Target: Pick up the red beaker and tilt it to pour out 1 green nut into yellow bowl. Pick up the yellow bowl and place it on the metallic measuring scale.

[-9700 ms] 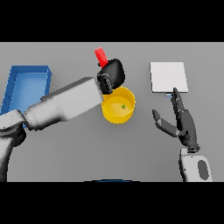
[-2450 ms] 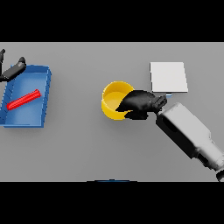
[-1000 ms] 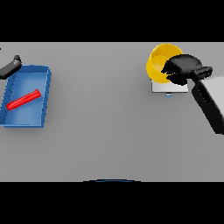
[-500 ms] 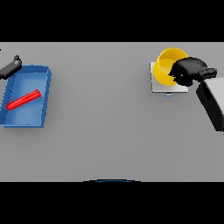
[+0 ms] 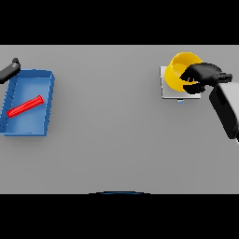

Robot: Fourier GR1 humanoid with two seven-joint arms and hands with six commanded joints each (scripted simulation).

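The yellow bowl (image 5: 178, 68) is over the metallic measuring scale (image 5: 170, 92) at the far right, tipped a little toward me. My right hand (image 5: 201, 75) is curled round the bowl's right rim. The scale shows as a pale square under the bowl, mostly hidden by it. The red beaker (image 5: 24, 107) lies on its side inside the blue tray (image 5: 44, 104) at the far left. My left hand (image 5: 10, 70) shows only as a dark shape at the left edge, behind the tray. No nut is visible inside the bowl.
The blue tray sits along the table's left side. My right forearm (image 5: 225, 110) runs down the right edge of the view. The grey table (image 5: 112, 135) stretches between tray and scale.
The bowl in my right hand has sunk slightly onto the scale and settled a little right compared with half a second ago. The left hand has moved slightly left; the beaker has not moved.
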